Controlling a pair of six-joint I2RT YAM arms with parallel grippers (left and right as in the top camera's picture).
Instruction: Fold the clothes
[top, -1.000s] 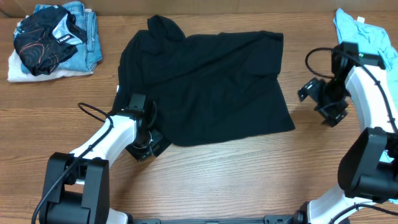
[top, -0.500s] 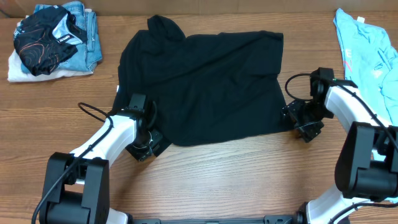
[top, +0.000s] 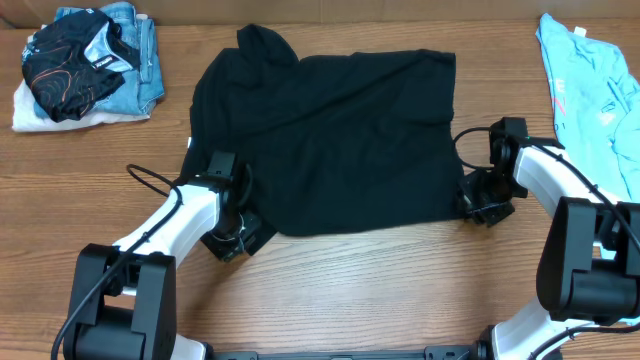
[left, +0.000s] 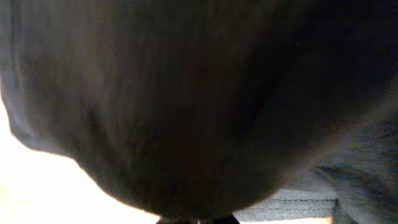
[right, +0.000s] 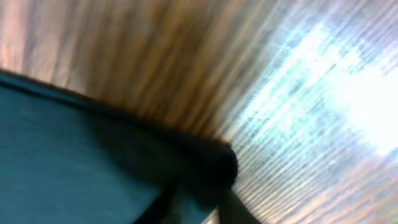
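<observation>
The left arm and right arm, flanking the black T-shirt, have glossy white shells, black joints and blocky black bases (nearer than the shirt); a thin black cable loops off each.

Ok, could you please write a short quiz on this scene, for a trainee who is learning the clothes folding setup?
1. True or false: the light blue T-shirt lies apart from the black T-shirt.
2. The right claw is at the black T-shirt's: A near right corner; B collar; C far left sleeve.
3. Fill in: the pile of clothes sits at the table's far ___ corner.
Key: 1 true; 2 A; 3 left.
</observation>
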